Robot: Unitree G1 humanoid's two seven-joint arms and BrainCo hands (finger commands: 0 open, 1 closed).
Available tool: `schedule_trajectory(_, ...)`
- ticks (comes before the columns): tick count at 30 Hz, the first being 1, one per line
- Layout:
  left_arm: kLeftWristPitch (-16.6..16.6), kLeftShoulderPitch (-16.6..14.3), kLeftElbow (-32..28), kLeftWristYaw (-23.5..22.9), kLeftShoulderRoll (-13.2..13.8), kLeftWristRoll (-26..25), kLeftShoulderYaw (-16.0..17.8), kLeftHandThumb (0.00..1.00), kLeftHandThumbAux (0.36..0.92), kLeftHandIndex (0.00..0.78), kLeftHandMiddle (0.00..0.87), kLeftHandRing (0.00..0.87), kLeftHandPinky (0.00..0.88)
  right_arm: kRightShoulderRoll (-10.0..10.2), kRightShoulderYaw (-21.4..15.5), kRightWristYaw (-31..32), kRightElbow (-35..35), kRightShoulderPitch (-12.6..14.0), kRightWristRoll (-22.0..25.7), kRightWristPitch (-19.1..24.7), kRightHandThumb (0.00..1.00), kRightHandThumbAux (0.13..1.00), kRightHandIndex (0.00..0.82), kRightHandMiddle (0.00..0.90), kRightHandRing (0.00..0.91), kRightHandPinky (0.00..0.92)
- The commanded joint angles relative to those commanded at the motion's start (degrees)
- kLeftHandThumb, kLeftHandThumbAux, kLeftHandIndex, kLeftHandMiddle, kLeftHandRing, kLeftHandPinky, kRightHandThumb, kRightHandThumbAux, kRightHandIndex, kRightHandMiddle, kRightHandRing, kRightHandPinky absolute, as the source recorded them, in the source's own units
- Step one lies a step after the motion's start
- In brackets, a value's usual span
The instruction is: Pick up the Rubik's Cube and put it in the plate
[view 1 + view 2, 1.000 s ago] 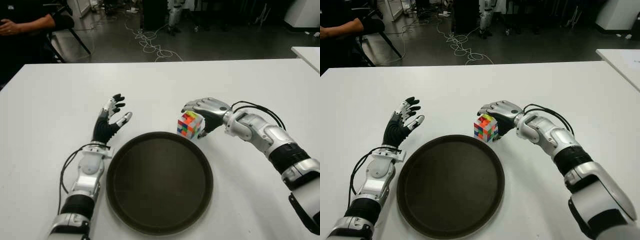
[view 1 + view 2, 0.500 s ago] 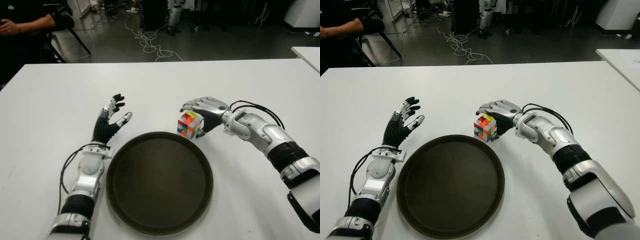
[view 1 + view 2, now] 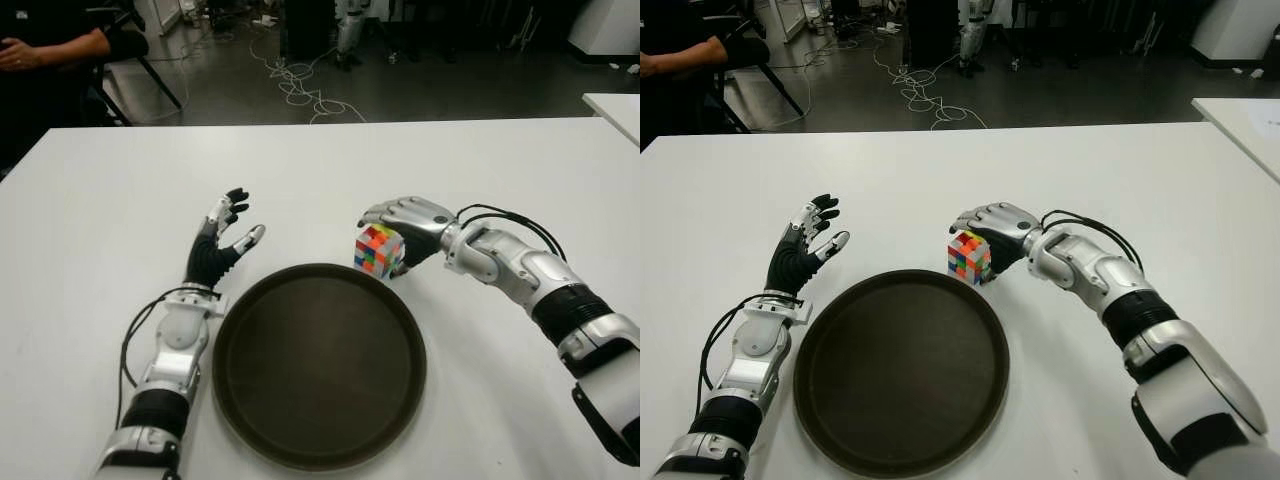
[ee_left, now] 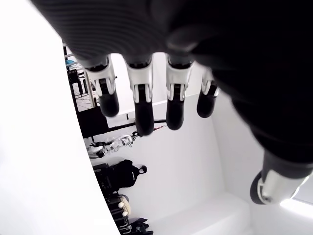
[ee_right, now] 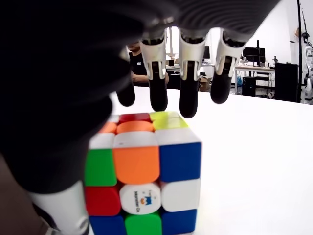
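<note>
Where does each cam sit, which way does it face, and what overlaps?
Left eye: on the head, facing forward and down at the table; both arms, left hand beside the plate.
Right eye: a few centimetres aside, same scene; right hand over the Rubik's Cube.
Left wrist: on that arm, looking along its own spread, empty fingers.
Right wrist: close behind its own fingers arched above the cube, not closed.
Shared: both eyes and right wrist see the cube.

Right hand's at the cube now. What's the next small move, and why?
Probably close the right hand on the cube. Its fingers arch over the cube's top but look uncurled, and the cube seems to sit on the table just beyond the plate. The left hand shows beside the plate's left rim.
</note>
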Motion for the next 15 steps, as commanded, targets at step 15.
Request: schedule_trajectory(15,-0.8,-0.4,1.1,0.1,-0.2,-0.1,0.3,0.092,0.572,0.114,0.159,0.133,0.084,0.5,1.0,-0.5,1.7,-0.7,-0.7,-0.9,0.0,0.8,0.202,0.205,0.212,0.22)
